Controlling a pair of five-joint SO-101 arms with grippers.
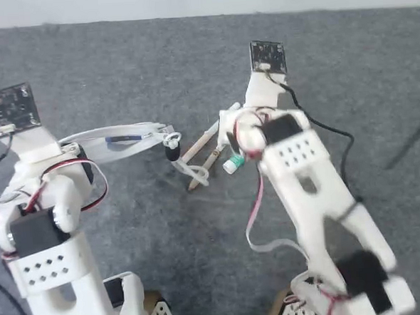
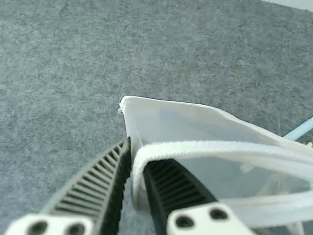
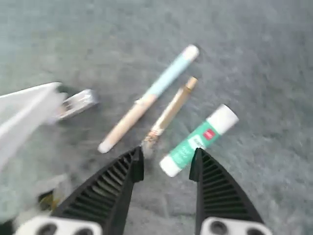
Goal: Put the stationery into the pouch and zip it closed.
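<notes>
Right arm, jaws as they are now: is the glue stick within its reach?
Probably yes. The jaws stand open right over the glue stick, one end of which lies between them on the carpet. The gold pen lies close beside it and might get nudged.

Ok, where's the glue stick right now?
In the right wrist view, the glue stick lies on the grey carpet just ahead of the open right gripper, beside the thin gold pen.

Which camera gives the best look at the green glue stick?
The right wrist view: the whole glue stick lies on the carpet, one end between the open right gripper fingertips. The high view shows just its end beside an arm. The left wrist view faces the pouch instead.
</notes>
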